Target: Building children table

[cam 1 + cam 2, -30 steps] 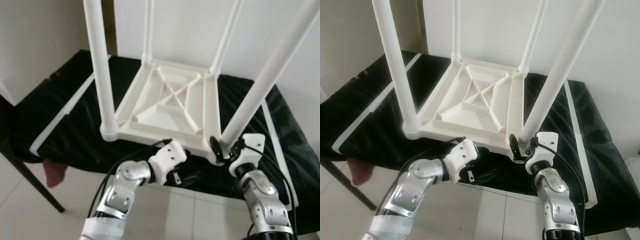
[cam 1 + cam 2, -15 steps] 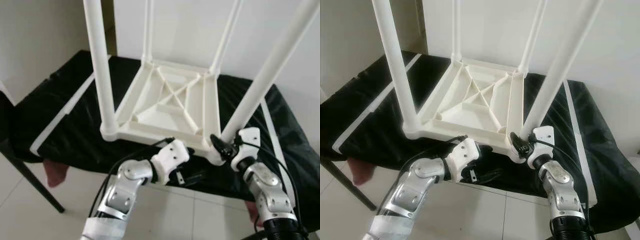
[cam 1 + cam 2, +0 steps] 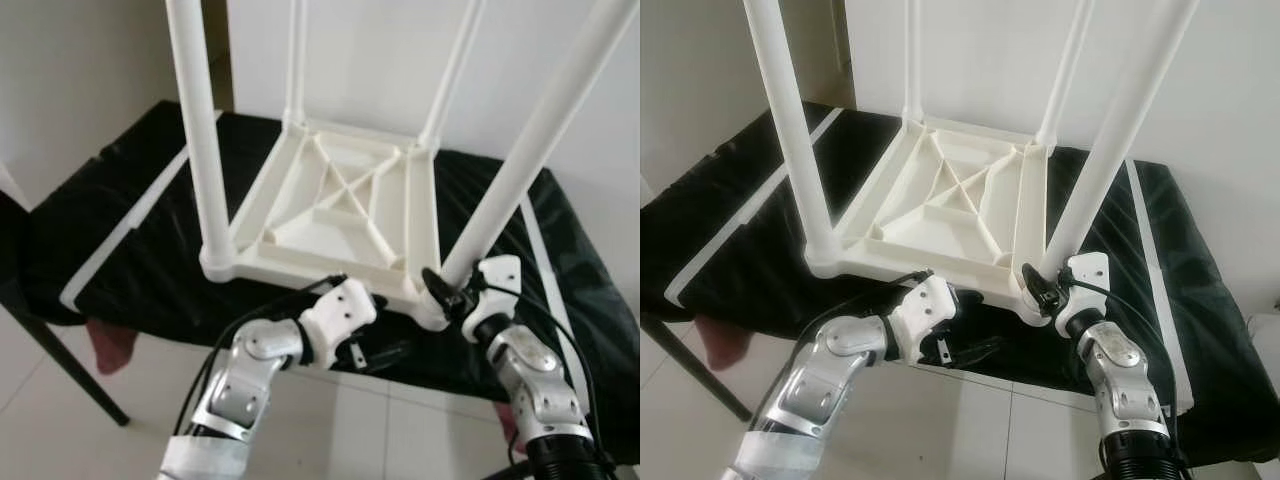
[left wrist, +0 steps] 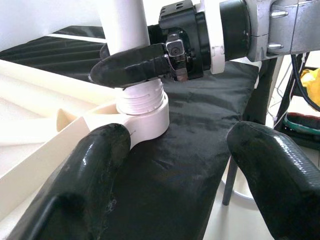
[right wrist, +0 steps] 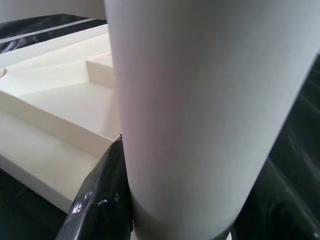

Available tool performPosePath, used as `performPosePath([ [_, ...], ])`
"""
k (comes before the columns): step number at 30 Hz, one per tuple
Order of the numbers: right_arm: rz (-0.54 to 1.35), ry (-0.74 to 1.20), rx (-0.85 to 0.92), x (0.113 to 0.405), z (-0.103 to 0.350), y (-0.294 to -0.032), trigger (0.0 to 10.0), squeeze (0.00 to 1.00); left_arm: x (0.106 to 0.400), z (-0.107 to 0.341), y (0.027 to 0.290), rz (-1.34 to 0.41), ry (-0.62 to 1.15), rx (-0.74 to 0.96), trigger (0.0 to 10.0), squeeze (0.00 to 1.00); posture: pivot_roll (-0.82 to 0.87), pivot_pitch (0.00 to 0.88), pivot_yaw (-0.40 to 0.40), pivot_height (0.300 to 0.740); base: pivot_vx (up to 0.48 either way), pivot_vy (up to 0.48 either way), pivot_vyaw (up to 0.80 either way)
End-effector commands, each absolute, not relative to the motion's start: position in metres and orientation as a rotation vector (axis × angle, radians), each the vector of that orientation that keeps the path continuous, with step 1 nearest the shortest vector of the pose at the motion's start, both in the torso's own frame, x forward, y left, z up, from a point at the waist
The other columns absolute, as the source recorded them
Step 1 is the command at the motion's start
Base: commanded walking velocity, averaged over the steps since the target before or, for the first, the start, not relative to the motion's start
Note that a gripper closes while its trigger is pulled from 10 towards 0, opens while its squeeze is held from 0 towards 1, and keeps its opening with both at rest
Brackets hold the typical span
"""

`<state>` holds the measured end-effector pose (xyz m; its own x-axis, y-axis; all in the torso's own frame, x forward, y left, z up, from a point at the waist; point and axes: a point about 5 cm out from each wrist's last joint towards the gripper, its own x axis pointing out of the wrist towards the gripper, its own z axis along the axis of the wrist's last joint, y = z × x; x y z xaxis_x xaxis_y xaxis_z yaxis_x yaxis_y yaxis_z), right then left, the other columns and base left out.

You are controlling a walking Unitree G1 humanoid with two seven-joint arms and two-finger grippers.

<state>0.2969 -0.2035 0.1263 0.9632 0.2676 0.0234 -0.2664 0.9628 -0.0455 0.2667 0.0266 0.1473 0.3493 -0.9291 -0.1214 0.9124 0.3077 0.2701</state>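
white plastic table top [image 3: 345,215] upside down on black cloth [image 3: 130,230]; right gripper [image 3: 447,293] clenched round near-right leg [image 3: 520,165] at its socket, likely screwing; left gripper [image 4: 170,165] spread wide beside.

The upturned children's table [image 3: 335,215] rests on the cloth-covered table [image 3: 120,255], legs up. The right tool [image 3: 447,297] clasps its near right leg [image 3: 520,175]; the left tool [image 3: 385,355] sits just before the near edge
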Motion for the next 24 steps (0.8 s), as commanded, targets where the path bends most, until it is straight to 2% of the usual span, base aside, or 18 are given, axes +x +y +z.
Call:
performPosePath([
  [1, 0.202, -0.044, -0.024, 0.295, 0.131, -0.203, 10.0, 0.0, 0.269, 0.147, 0.027, -1.13, -0.06, 0.3, 10.0, 0.0, 0.03, 0.0, -0.078, 0.74, 0.0, 0.0, 0.0],
  [12, 0.043, -0.024, 0.027, 0.288, 0.131, -0.185, 10.0, 0.0, 0.266, 0.145, 0.026, -1.151, -0.053, 0.294, 10.0, 0.0, 0.01, 0.012, -0.065, 0.74, 0.0, 0.0, 0.0],
  [13, -0.026, -0.011, 0.027, 0.287, 0.129, -0.181, 10.0, 0.0, 0.267, 0.145, 0.026, -1.152, -0.053, 0.295, 10.0, 0.0, 0.01, 0.015, -0.065, 0.74, 0.0, 0.0, 0.0],
  [24, -0.213, 0.048, 0.032, 0.277, 0.121, -0.166, 10.0, 0.0, 0.266, 0.146, 0.023, -1.154, -0.051, 0.291, 10.0, 0.0, 0.01, 0.018, -0.07, 0.74, 0.0, 0.0, 0.0],
])
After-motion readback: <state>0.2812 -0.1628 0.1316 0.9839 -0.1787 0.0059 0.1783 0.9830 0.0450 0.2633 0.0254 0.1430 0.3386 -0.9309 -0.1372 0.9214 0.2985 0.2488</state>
